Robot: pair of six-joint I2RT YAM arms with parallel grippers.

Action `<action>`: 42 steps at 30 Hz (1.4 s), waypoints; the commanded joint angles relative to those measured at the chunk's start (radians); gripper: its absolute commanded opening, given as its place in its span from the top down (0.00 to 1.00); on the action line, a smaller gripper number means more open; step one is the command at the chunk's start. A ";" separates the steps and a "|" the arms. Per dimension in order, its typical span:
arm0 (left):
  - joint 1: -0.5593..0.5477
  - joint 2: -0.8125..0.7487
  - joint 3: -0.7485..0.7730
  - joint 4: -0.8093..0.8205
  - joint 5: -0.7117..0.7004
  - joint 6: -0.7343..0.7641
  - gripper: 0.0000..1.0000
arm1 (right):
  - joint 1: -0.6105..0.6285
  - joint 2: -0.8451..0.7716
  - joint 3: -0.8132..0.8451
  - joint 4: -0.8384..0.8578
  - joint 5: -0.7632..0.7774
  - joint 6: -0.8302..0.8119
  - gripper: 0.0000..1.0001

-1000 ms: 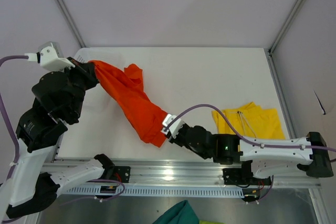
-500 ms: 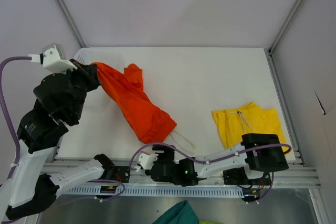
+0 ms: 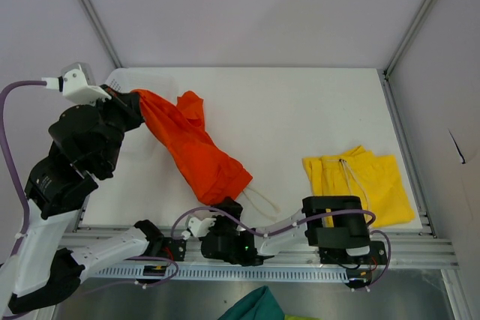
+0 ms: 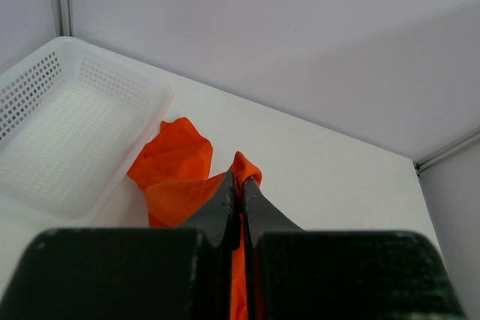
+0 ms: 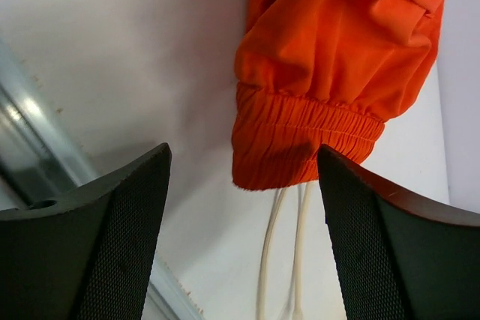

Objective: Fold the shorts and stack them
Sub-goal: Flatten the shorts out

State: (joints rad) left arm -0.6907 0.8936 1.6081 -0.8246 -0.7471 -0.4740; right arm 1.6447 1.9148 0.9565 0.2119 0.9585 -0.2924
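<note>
The orange-red shorts [image 3: 196,149] stretch from the far left corner diagonally down to the table's middle front. My left gripper [image 3: 129,100] is shut on their upper end; in the left wrist view the jaws [image 4: 241,182] pinch a fold of orange fabric [image 4: 174,177]. The elastic waistband [image 5: 300,148] lies on the table with white drawstrings [image 5: 281,260] trailing from it. My right gripper [image 5: 244,150] stands open just in front of that waistband, holding nothing; from above it sits low at the front edge [image 3: 229,209]. The yellow shorts [image 3: 364,183] lie crumpled at the right front.
A white perforated basket [image 4: 67,129] stands at the far left corner, beside the orange fabric. A teal-green cloth [image 3: 259,305] hangs below the front rail [image 3: 247,239]. The right arm [image 3: 300,231] lies folded along the table's front edge.
My right gripper has opened wide and come down to the orange shorts' lower end. The waistband now rests on the table, drawstrings showing. The left arm stayed put.
</note>
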 commanded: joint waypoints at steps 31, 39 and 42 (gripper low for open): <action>0.026 0.059 0.001 0.084 -0.017 0.018 1.00 | -0.312 -0.741 -0.157 -0.247 -0.650 0.216 1.00; 0.363 0.286 0.171 0.059 0.357 -0.009 1.00 | -0.574 -0.870 -0.226 -0.261 -0.871 0.315 1.00; 0.465 0.338 0.213 0.068 0.543 -0.058 1.00 | -0.677 -0.905 -0.249 -0.253 -0.940 0.357 1.00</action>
State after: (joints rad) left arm -0.3084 1.2003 1.7580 -0.7666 -0.4438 -0.4824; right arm 1.0275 1.0500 0.7212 -0.0490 0.1326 -0.0048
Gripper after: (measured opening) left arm 0.010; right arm 0.029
